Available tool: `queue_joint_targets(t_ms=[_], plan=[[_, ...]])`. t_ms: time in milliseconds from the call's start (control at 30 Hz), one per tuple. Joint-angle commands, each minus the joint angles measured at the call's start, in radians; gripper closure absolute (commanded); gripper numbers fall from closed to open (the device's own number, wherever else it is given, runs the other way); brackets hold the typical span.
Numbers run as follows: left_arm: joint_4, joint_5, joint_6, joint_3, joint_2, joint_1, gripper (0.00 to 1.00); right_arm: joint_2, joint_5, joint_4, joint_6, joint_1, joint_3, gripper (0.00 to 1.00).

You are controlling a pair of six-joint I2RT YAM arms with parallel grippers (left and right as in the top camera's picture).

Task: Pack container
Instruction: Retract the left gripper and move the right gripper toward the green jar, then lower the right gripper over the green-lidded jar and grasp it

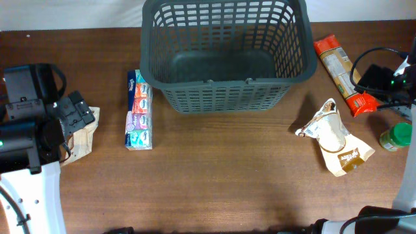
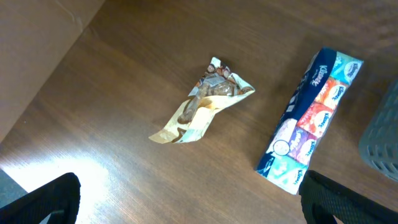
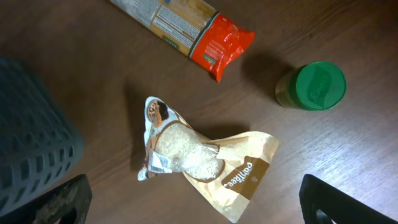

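Observation:
The dark grey lattice basket (image 1: 224, 55) stands at the back middle of the table, with nothing visible inside. A long tissue pack (image 1: 138, 109) lies left of it, also in the left wrist view (image 2: 311, 121). A crumpled tan snack bag (image 2: 202, 102) lies under my left arm (image 1: 84, 133). A rice bag (image 1: 335, 138) lies at the right, also in the right wrist view (image 3: 199, 155). My left gripper (image 2: 186, 205) is open, above bare table near the snack bag. My right gripper (image 3: 199, 205) is open, above the rice bag's near edge.
A long pasta packet with red ends (image 1: 341, 73) and a green-lidded jar (image 1: 395, 136) lie at the far right, also in the right wrist view (image 3: 180, 25) (image 3: 314, 87). Black cables run by the right arm (image 1: 380, 78). The basket corner (image 3: 31, 137) shows left.

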Motion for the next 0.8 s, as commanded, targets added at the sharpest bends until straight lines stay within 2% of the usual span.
queue_joint_targets(t_ms=[0, 167, 233, 433, 567, 767], plan=[[-0.003, 0.008, -0.001, 0.011, 0.003, 0.005, 0.0, 0.0, 0.047, -0.008, -0.018, -0.007, -0.002, 0.01], [-0.007, 0.008, -0.001, 0.011, 0.003, 0.005, 0.0, 0.013, 0.217, 0.048, 0.099, -0.082, -0.002, 0.01], [-0.014, 0.008, -0.001, 0.011, 0.003, 0.005, 0.0, 0.034, 0.18, 0.06, 0.122, -0.148, -0.002, 0.01], [-0.029, 0.008, -0.001, 0.011, 0.003, 0.005, 0.0, 0.169, -0.098, 0.001, 0.109, -0.353, -0.002, 0.01], [-0.022, 0.008, -0.001, 0.011, 0.003, 0.005, 0.0, 0.236, -0.09, -0.021, 0.108, -0.38, -0.002, 0.01], [-0.028, 0.008, -0.001, 0.011, 0.003, 0.005, 0.0, 0.261, 0.047, 0.034, 0.138, -0.365, -0.002, 0.01]])
